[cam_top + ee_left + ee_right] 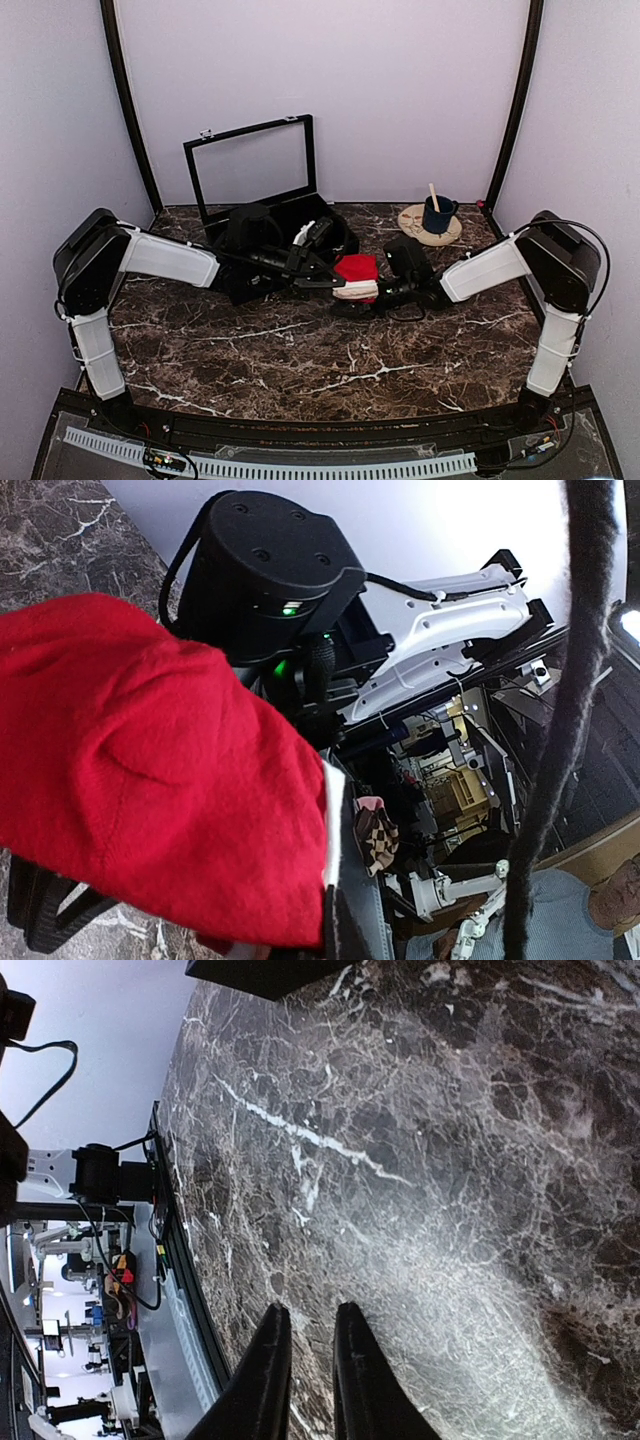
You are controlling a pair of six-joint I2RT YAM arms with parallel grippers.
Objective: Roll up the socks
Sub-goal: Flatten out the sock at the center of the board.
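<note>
- Top view: the socks [357,277] are bunched mid-table [300,350], a bit toward the far edge, between both tools; left gripper [325,282] is pressed together at their left side, pinching fabric I reckon; right gripper [386,293] is just beside them; black case [290,240] at the far left stands open, dark bits inside I can't identify; blue mug [438,214] by the far right corner holds a stick
- Left wrist: red sock fills most of the left half of the view, so I'm half blind here; a thin pinch could slip and the bundle would flop open
- Right wrist: fingers [265,1360] nearly together, sliver of gap, nothing between; only bare marble ahead, so closing from here would miss the sock
</note>
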